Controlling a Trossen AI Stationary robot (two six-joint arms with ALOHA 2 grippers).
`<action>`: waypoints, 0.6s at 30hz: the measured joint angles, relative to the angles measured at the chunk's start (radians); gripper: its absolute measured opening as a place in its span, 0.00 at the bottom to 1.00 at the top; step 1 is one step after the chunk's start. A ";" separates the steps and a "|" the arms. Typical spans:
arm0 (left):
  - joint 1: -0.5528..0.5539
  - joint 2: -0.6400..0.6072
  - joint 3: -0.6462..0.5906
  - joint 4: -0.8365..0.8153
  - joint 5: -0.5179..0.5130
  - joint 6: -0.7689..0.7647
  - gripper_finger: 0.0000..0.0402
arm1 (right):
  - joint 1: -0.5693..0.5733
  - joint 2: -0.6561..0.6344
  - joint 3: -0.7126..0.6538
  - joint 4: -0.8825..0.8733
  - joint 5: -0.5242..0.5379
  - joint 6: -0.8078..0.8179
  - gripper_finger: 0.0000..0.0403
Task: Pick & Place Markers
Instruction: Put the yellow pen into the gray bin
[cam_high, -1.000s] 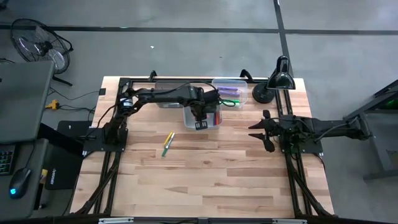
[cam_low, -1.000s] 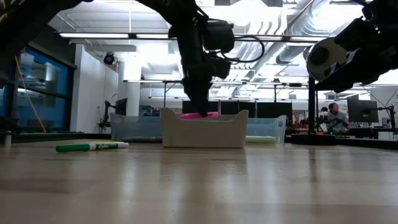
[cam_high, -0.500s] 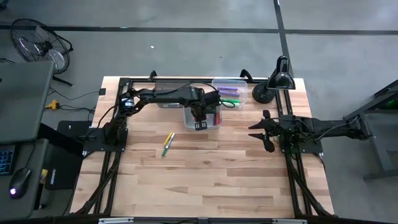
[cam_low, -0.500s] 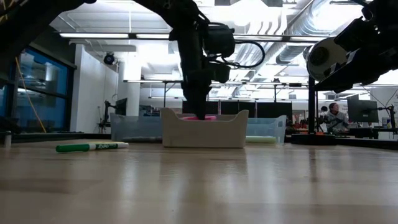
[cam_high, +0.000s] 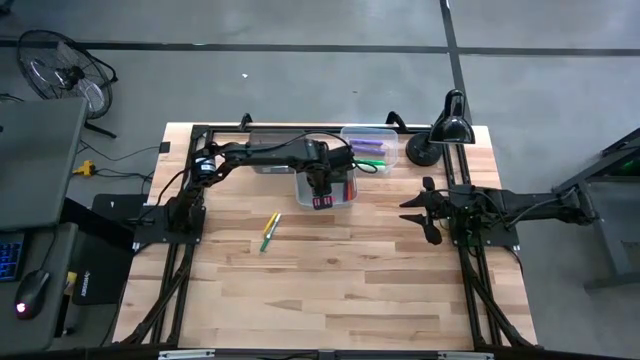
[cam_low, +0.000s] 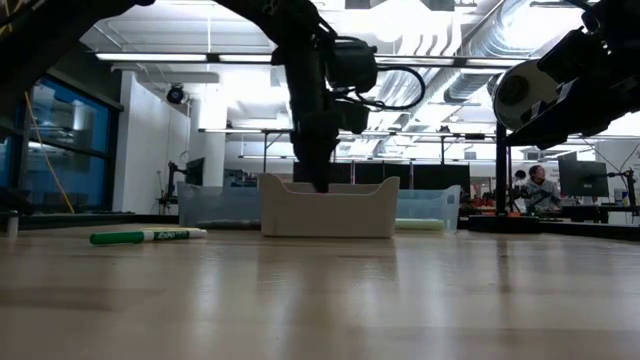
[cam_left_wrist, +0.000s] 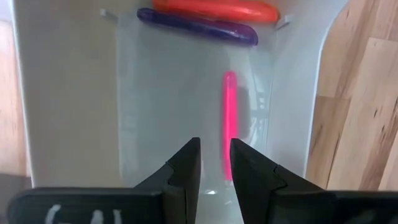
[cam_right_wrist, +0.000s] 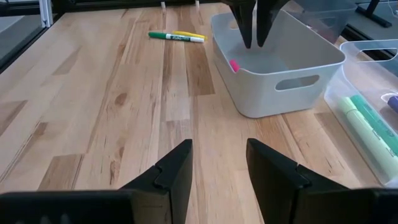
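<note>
My left gripper (cam_left_wrist: 214, 143) hangs fingers-down inside the grey bin (cam_high: 300, 188), narrowly open and holding nothing. A pink marker (cam_left_wrist: 229, 118) lies flat on the bin floor beside one finger, which hides its near end. A purple marker (cam_left_wrist: 196, 26) and an orange marker (cam_left_wrist: 214, 9) lie along the bin's end wall. A green marker (cam_high: 266, 238) and a yellow marker (cam_high: 272, 222) rest side by side on the table, left of and nearer than the bin. My right gripper (cam_right_wrist: 219, 146) hovers open over the table's right side (cam_high: 415, 212).
A clear bin (cam_high: 370, 145) with purple and green markers stands behind the grey bin on its right. A black desk lamp (cam_high: 440, 135) occupies the far right corner. Bare wood spreads across the near half of the table (cam_high: 330, 290).
The pink marker, level with the bin's rim under my left gripper a second ago, has gone down below the rim and now lies on the bin floor. My left gripper has sunk a little deeper into the bin.
</note>
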 joint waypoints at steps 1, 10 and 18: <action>0.000 0.000 0.000 -0.005 -0.001 0.000 0.21 | 0.000 0.000 0.000 0.000 0.000 0.000 0.35; 0.000 -0.064 0.002 -0.126 -0.029 -0.048 0.21 | 0.000 0.000 0.000 0.000 0.000 0.000 0.35; -0.035 -0.161 0.004 -0.231 -0.138 -0.134 0.21 | 0.000 0.000 0.000 0.000 -0.003 0.000 0.35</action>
